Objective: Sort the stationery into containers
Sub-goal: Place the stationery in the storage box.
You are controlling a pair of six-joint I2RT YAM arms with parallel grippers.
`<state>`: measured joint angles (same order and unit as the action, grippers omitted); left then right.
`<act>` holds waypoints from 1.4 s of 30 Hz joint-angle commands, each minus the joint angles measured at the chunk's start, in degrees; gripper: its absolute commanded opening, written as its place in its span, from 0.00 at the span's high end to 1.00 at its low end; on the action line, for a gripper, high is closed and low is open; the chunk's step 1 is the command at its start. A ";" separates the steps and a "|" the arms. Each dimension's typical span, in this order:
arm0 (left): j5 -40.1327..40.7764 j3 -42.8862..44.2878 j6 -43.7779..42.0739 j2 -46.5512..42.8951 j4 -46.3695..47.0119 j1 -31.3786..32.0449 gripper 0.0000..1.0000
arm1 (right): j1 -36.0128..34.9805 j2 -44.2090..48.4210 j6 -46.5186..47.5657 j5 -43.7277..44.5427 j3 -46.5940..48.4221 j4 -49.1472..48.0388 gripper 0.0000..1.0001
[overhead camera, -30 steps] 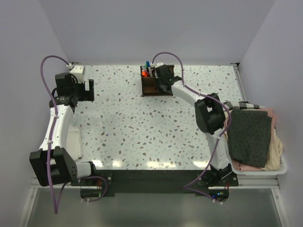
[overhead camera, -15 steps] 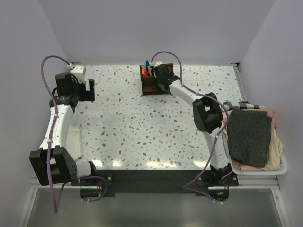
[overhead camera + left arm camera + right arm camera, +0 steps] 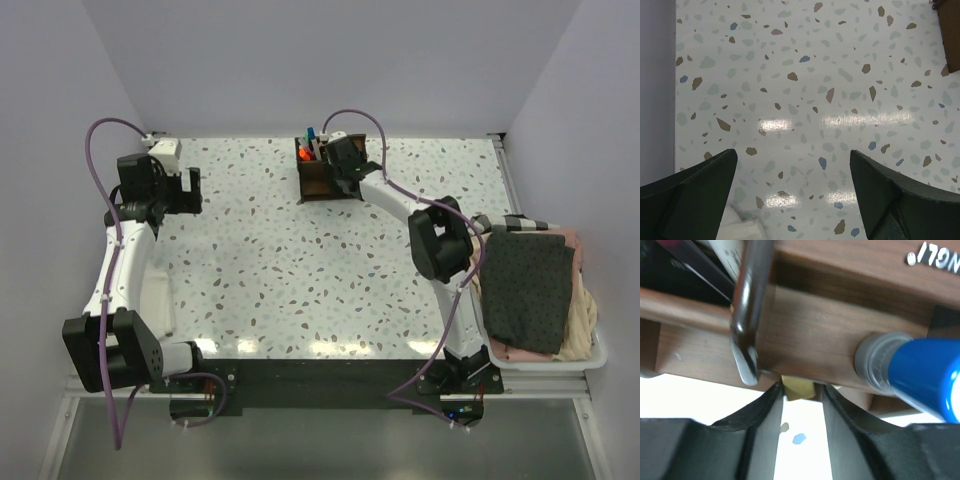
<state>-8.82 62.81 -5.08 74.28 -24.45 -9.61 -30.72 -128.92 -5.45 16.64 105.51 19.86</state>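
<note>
Stationery sorting at the worktop's far edge.
Nearer, wide-spread left pincer above bare speckle; farther back, right pincer against the wooden organizer, tan block between fingertips, grip impossible to tell; blue marker alongside.

organizer cut off at corner; blue marker cropped; tan block mostly hidden
</note>
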 commanded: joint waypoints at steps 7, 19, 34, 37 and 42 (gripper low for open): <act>-1.90 -0.67 1.57 -0.63 3.27 -0.24 0.00 | -0.22 6.14 -2.63 2.69 -2.16 -0.78 0.76; -1.46 -0.84 1.13 -0.80 3.00 -0.33 0.00 | -0.66 2.36 -2.11 2.07 1.36 -2.02 0.79; -1.99 -0.76 1.13 -0.80 3.00 -0.33 0.00 | -1.27 2.53 -2.54 2.25 1.71 -1.93 0.43; -1.99 -0.84 1.21 -0.98 2.91 -0.24 0.00 | -1.36 4.46 -2.81 1.90 0.66 -1.05 0.43; -2.43 -0.84 1.30 -1.24 2.92 -0.33 0.00 | -1.45 10.60 -4.56 -0.28 -5.22 1.58 0.43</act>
<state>-10.09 62.08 -4.97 74.26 -24.25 -9.63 -31.86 -126.21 -7.68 17.30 104.03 19.92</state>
